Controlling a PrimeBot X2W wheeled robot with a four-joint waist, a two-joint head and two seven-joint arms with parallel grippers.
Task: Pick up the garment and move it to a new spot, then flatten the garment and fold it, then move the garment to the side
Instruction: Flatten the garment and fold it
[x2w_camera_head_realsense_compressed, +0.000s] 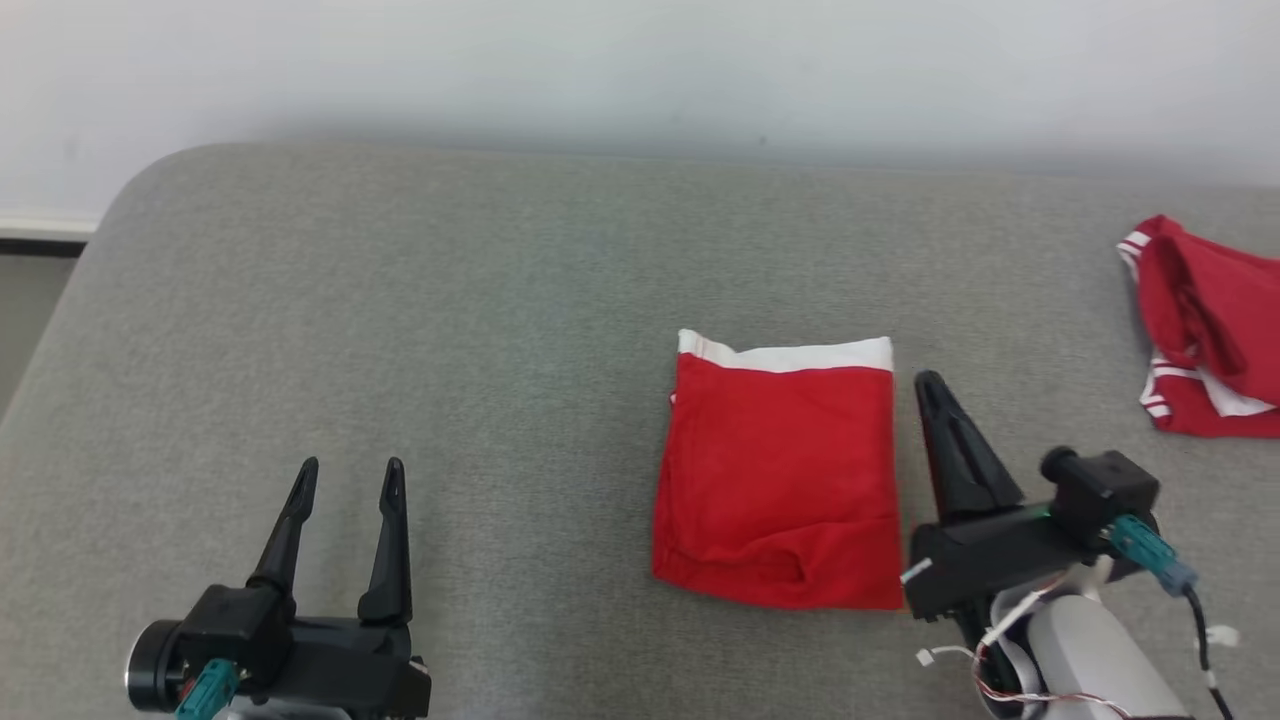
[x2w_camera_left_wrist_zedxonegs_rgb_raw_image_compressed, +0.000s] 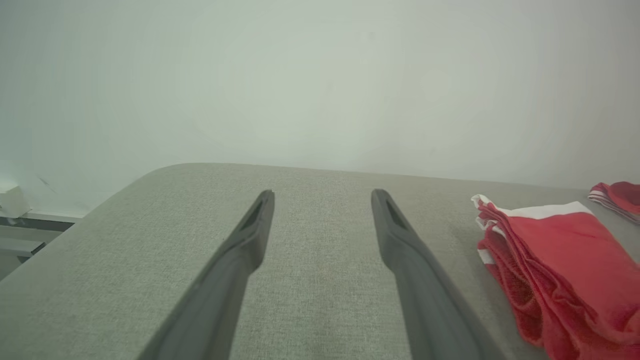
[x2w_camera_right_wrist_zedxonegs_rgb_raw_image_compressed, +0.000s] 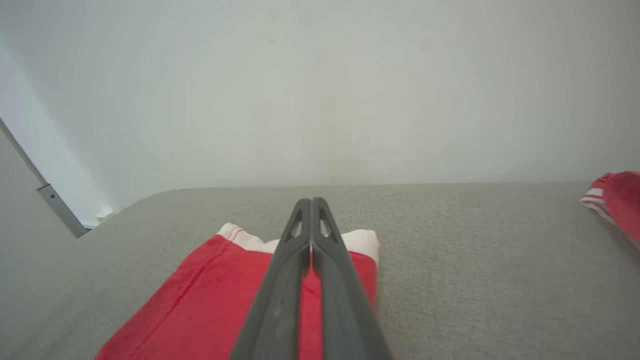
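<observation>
Nearest me, the left end effector (x2w_camera_head_realsense_compressed: 350, 465) (x2w_camera_left_wrist_zedxonegs_rgb_raw_image_compressed: 324, 195) hovers over the grey fabric-covered worktop (x2w_camera_head_realsense_compressed: 480, 300), fingers well apart and holding nothing. The right end effector (x2w_camera_head_realsense_compressed: 930, 385) (x2w_camera_right_wrist_zedxonegs_rgb_raw_image_compressed: 311, 201) has its fingers pressed together, empty, along the right edge of the folded red fabric garment with a white band (x2w_camera_head_realsense_compressed: 780, 480) (x2w_camera_right_wrist_zedxonegs_rgb_raw_image_compressed: 200, 300), which lies flat mid-worktop. I cannot tell whether they touch. Farther right lies a crumpled red garment with white stripes (x2w_camera_head_realsense_compressed: 1210, 330).

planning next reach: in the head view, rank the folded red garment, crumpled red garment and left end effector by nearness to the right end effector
1. Folded red garment: right beside the right end effector, on its left.
2. Crumpled red garment: farther back, at the right edge.
3. Left end effector: far across on the left.
</observation>
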